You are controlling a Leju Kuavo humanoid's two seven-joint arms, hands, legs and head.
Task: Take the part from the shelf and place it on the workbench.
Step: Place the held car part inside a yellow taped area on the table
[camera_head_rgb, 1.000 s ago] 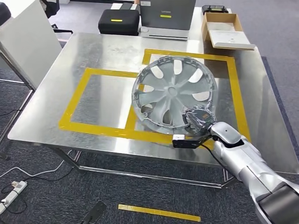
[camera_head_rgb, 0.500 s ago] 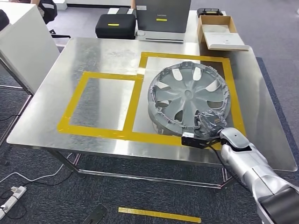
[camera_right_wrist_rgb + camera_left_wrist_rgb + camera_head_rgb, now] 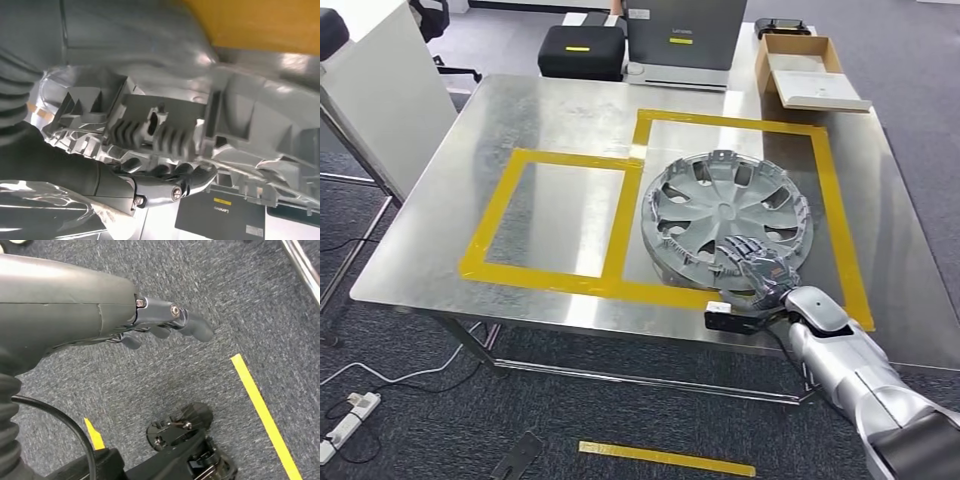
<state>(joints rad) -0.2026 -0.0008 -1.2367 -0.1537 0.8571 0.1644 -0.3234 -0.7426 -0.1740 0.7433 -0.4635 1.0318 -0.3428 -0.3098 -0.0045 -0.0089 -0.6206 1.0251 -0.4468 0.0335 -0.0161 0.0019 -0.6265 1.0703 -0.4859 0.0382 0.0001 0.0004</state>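
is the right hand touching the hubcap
Touching. In the head view the right hand lies over the near rim of the hubcap, and in the right wrist view its fingers press against the ribbed inner edge with no gap.

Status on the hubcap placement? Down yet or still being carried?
Done: the hubcap lies on the workbench, inside the right yellow tape frame. In hand: the right hand rests on its near rim, fingers spread over it. Left: let go and pull the arm back. The left hand hangs over the carpet.
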